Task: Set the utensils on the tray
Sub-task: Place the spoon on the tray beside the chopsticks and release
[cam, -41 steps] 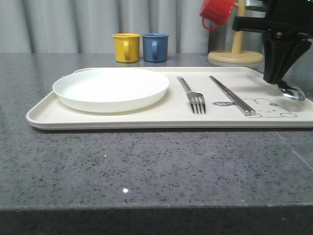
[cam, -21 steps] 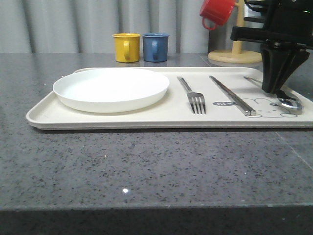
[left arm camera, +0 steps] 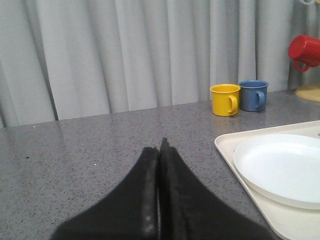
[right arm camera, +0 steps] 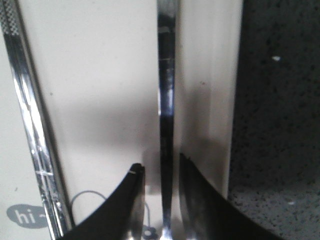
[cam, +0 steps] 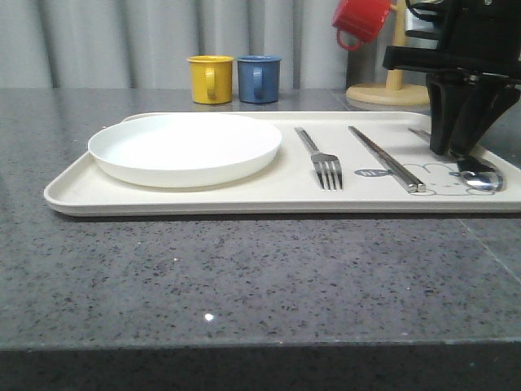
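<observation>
The tray (cam: 203, 195) is cream, with a thin grey rabbit drawing just beside the black right gripper (cam: 456, 153). The fork (cam: 323, 161), chopsticks (cam: 387, 159) and spoon (cam: 479, 175) are shiny silver. The plate (cam: 186, 149) is white. The bench (cam: 244, 277) is dark grey with speckles.

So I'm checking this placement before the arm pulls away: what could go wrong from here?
The right hand straddles the spoon with little gap either side, so lifting could snag it and drag it. The spoon lies close to the tray rim on that side, so a small nudge might push it onto or over the rim.
</observation>
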Tool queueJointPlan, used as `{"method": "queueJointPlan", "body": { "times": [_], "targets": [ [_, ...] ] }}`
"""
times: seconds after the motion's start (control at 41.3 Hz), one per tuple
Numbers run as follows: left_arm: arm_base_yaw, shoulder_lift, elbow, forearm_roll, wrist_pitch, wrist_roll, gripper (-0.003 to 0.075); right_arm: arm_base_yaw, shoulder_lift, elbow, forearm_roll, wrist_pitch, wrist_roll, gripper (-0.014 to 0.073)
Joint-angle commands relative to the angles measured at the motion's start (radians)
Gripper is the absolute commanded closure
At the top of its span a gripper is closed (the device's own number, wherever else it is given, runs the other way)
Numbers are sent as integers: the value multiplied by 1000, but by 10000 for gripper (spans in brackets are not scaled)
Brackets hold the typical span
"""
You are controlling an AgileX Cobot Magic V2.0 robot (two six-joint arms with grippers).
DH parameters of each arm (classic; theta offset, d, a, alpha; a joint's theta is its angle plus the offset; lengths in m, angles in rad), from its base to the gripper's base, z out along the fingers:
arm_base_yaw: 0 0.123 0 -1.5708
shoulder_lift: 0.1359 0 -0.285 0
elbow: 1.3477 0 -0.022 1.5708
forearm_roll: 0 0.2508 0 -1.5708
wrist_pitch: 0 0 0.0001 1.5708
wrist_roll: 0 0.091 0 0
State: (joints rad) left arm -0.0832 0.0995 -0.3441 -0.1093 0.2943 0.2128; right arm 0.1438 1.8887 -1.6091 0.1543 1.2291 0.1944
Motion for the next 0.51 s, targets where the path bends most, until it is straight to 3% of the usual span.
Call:
{"method": "queueJointPlan", "body": {
  "times": [0.0, 0.339, 0.484],
  "targets": [
    [-7, 12, -26, -12, -87, -7, 739, 0, -55, -23, 9, 65, -2, 358],
    [-7, 12, -26, -12, -87, -7, 739, 0, -214, -92, -8, 57, -46, 365],
    [-7, 12, -26, -12, -87, -7, 739, 0, -294, -100, -71, 37, -54, 483]
  ]
}}
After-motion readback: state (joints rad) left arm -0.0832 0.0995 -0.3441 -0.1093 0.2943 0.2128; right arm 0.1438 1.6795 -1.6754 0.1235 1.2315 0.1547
